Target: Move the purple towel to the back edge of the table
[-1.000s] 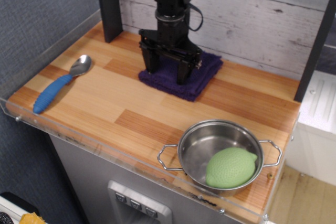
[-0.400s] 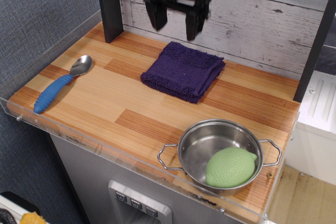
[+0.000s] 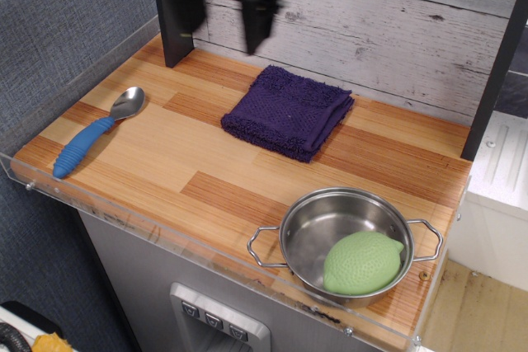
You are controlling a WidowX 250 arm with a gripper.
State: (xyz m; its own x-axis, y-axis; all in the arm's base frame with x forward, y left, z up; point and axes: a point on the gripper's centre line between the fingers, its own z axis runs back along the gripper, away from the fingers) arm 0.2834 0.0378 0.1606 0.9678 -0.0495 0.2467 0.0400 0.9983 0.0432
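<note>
One purple towel (image 3: 287, 113), one blue-handled spoon (image 3: 92, 135) and one steel pan (image 3: 346, 241) lie on the table (image 3: 181, 162). The pan holds one green lemon-shaped object (image 3: 363, 262).

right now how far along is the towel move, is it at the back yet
Mostly done, it looks like. The purple towel lies flat on the table, its far corner close to the back wall, and nothing grips it. The hand hangs open and empty above the back left of the table, blurred, clear of the cloth. If anything is left, it may be only parking the arm. The pan and spoon sit apart from it.
</note>
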